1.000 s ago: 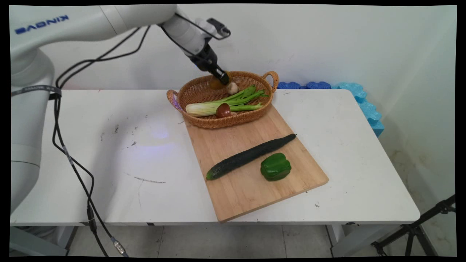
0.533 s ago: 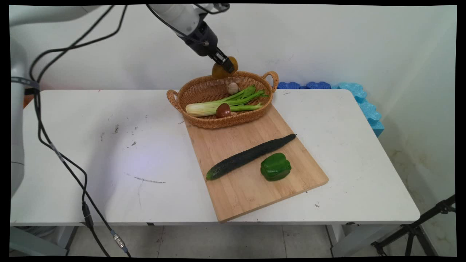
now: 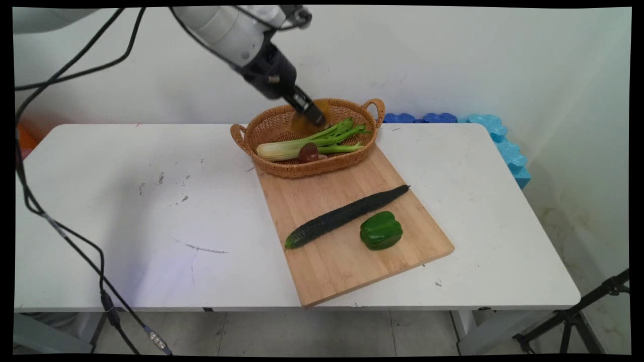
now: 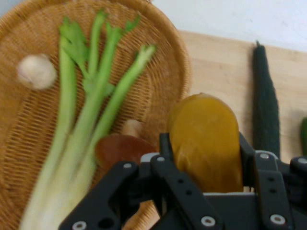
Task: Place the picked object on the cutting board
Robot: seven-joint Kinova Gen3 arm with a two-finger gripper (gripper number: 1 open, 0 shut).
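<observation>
My gripper (image 3: 314, 116) is shut on a yellow-brown potato (image 4: 207, 139), held in the air above the wicker basket (image 3: 271, 128). In the main view the potato (image 3: 305, 122) shows blurred over the basket's far side. Below it in the basket lie a celery stalk (image 3: 312, 142), a brown mushroom (image 3: 308, 152) and a pale garlic bulb (image 4: 36, 71). The hand view shows the potato gripped between both fingers (image 4: 165, 146), with the celery (image 4: 86, 120) and mushroom (image 4: 121, 149) under it.
A wooden cutting board (image 3: 347, 251) lies in front of the basket, carrying a long dark cucumber (image 3: 347, 215) and a green bell pepper (image 3: 381, 230). Blue foam pieces (image 3: 483, 128) sit at the table's far right. Black cables (image 3: 60, 231) hang at the left.
The gripper closed on the potato in the basket, lifted it above the rim, and now has come toward the near side over the celery.
</observation>
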